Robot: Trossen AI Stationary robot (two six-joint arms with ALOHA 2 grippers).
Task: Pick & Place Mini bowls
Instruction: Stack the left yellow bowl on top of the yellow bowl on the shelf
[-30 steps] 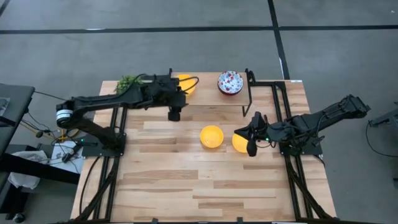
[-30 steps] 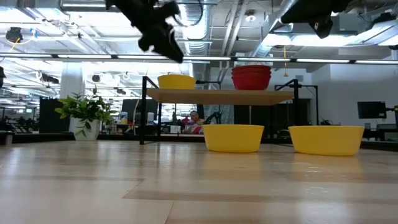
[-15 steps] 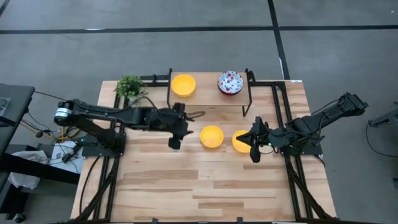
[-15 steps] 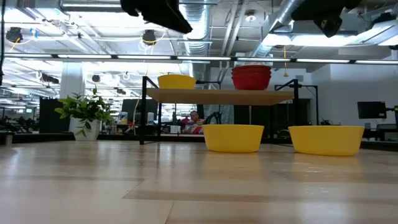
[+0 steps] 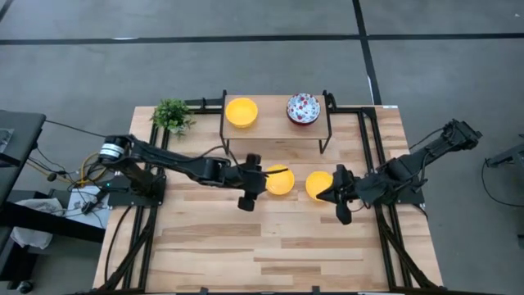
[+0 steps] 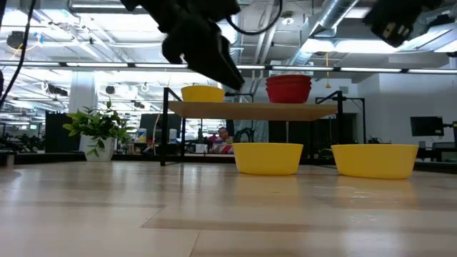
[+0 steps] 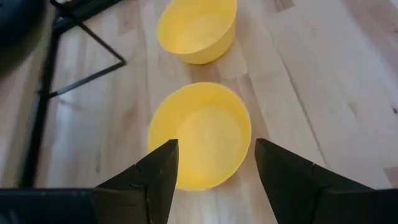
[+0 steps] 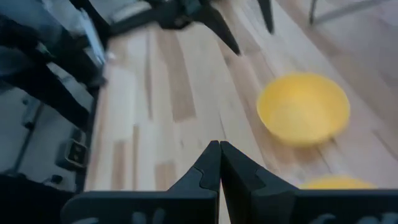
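Observation:
Two yellow mini bowls stand upright on the wooden table: a middle one [image 5: 279, 181] [image 7: 200, 134] and one to its right [image 5: 319, 185] [image 7: 198, 28]. A third yellow bowl [image 5: 241, 111] and a white floral bowl [image 5: 303, 108] sit on a raised shelf [image 5: 274, 129] at the far side. My left gripper [image 5: 260, 183] [image 7: 214, 163] hangs open just left of and above the middle bowl, slanting down at it, touching nothing. My right gripper [image 5: 332, 197] [image 8: 219, 145] is shut and empty in the air, beside the right bowl's near side.
A small green potted plant [image 5: 171, 114] stands at the far left corner. The shelf's black frame legs [image 5: 327, 123] rise behind the bowls. Black arm mounts run along both table sides. Bare wood lies toward the near edge [image 5: 262, 254].
My left gripper has swung from the shelf at the far side toward the near edge and the right, sinking, and now hangs by the middle yellow bowl, still open. My right gripper has drifted a little toward the near edge and turned, still shut. The bowls have stayed put.

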